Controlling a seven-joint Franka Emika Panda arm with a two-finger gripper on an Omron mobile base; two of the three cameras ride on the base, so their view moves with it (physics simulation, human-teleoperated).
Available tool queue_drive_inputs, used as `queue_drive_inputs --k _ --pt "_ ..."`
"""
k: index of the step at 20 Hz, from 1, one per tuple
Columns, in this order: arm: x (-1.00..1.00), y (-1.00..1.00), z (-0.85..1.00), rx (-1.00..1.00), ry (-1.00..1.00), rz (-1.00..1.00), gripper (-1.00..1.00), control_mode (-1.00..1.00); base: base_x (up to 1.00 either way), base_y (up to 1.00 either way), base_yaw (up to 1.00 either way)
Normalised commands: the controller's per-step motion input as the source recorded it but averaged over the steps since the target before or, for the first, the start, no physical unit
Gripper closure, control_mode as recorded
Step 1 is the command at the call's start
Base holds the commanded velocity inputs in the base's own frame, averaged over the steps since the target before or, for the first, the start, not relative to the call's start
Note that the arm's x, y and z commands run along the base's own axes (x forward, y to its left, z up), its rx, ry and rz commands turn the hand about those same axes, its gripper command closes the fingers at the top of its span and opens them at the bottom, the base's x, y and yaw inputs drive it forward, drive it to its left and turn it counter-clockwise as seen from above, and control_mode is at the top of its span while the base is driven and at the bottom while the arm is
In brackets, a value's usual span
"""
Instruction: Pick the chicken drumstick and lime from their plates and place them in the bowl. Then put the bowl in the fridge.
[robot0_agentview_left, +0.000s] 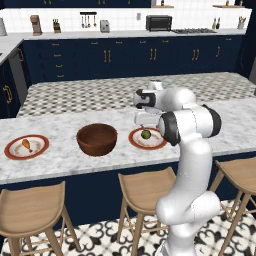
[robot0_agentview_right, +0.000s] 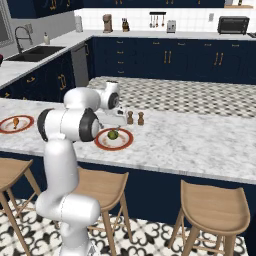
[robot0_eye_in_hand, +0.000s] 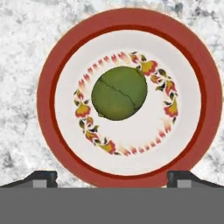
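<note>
The lime (robot0_eye_in_hand: 119, 92) lies at the middle of a red-rimmed plate (robot0_eye_in_hand: 48, 87) on the marble island. My gripper (robot0_eye_in_hand: 112, 179) hangs off to one side of it, open, its fingertips (robot0_eye_in_hand: 41, 178) wide apart with nothing between them. From the base views the gripper (robot0_agentview_left: 142, 120) is a short way over the rim of the lime's plate (robot0_agentview_left: 159, 142). The wooden bowl (robot0_agentview_left: 97, 139) stands just left of that plate. Further left, the chicken drumstick (robot0_agentview_left: 27, 145) rests on the other plate (robot0_agentview_left: 10, 150). The fridge is out of view.
Two small brown shakers (robot0_agentview_right: 135, 118) stand just behind the lime's plate (robot0_agentview_right: 102, 142). Wooden stools (robot0_agentview_left: 145, 187) line the island's near edge. Navy cabinets and a counter with a toaster oven (robot0_agentview_left: 159, 22) run along the back wall; a sink (robot0_agentview_right: 30, 52) is at far left.
</note>
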Motion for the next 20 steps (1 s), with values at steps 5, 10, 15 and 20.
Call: queue_drive_inputs --k 5,10,15,20 --pt "0.18 0.10 -0.55 0.00 0.16 0.00 -1.00 -1.00 0.00 0.00 0.00" --pt "0.22 0.03 -0.38 0.00 0.06 0.02 -1.00 -1.00 0.00 0.00 0.00" --pt "0.23 0.00 -0.32 -0.02 0.00 0.03 -1.00 -1.00 0.00 0.00 0.00" --pt "0.11 0.00 -0.22 -0.03 0.00 0.01 -1.00 -1.00 0.00 0.00 0.00"
